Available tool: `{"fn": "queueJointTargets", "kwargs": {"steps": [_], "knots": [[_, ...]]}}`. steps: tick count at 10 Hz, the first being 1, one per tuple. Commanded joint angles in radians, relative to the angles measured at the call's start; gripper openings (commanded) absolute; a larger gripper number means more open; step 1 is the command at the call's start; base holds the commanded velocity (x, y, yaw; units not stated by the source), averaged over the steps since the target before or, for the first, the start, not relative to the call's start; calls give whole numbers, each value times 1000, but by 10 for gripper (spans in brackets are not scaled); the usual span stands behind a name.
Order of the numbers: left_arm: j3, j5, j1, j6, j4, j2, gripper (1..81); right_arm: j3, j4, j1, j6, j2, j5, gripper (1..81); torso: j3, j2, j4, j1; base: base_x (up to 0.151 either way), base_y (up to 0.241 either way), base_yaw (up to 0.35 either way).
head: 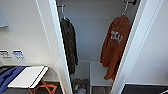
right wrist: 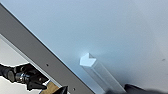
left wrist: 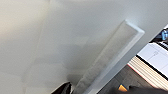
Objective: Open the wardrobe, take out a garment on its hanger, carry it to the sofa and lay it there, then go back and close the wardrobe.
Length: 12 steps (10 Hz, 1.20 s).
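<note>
The wardrobe [head: 87, 30] stands open, its two white doors [head: 57, 45] [head: 136, 50] swung out to either side. Inside on the right, the rust-orange garment [head: 115, 42] with white chest lettering hangs from the rail on its thin white hanger [head: 125, 8]. A dark olive jacket [head: 68, 42] hangs on the left. The left wrist view looks closely at a white door face with its long white handle [left wrist: 110, 55]. In the right wrist view, the other door's handle [right wrist: 100, 72] and the door's edge [right wrist: 37, 55] are very near the camera.
A white-topped folding stand [head: 28, 76] with orange legs sits left of the wardrobe, with blue fabric [head: 7, 77] beside it. A white shelf block [head: 98, 73] and small items [head: 80, 87] lie at the wardrobe's bottom. Labels [head: 17, 55] are on the left wall.
</note>
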Motion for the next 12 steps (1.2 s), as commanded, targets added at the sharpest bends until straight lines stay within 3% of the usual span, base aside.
{"fn": "queueJointTargets", "kwargs": {"steps": [1, 4, 12], "knots": [[184, 52, -34, -15, -40, 17, 811, 109, -15, 14, 50, 16, -225, 811, 0, 0, 0, 0, 0, 0, 0], [184, 52, -34, -15, -40, 17, 811, 109, -17, 16, 50, 18, -225, 811, 0, 0, 0, 0, 0, 0, 0], [184, 52, -32, -15, -40, 19, 811, 106, -15, 13, 50, 21, -225, 811, 0, 1, 0, 2, -74, 0, 0]]}}
